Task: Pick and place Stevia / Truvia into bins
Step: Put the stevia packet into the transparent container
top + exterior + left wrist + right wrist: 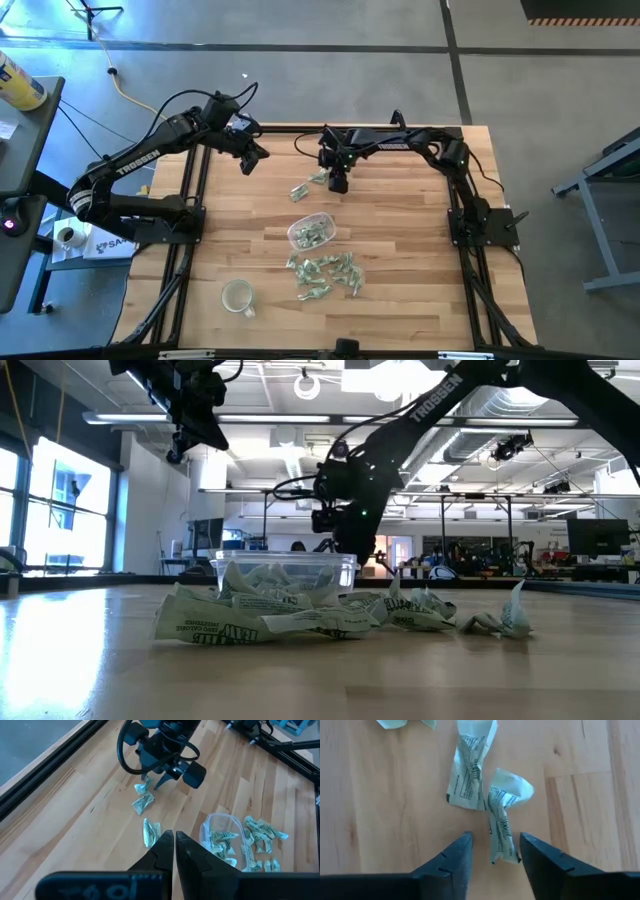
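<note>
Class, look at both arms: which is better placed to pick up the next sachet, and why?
The right. The right gripper hangs open just above a crumpled sachet on the table, fingers either side. The left gripper is shut, raised away from the sachets.

A pale butcher-block table [400, 300] of joined wooden planks, edged by a black metal frame [190, 200]. Near its front left corner, a round clear cup [238, 297] with a pale rim, lying well apart from everything else. Off the table's left side, a roll of white tape [67, 236] and a yellow cable [125, 90] trailing across grey floor. Beyond, an open workshop hall with ceiling lamps [310, 382] and exposed ducts.
</note>
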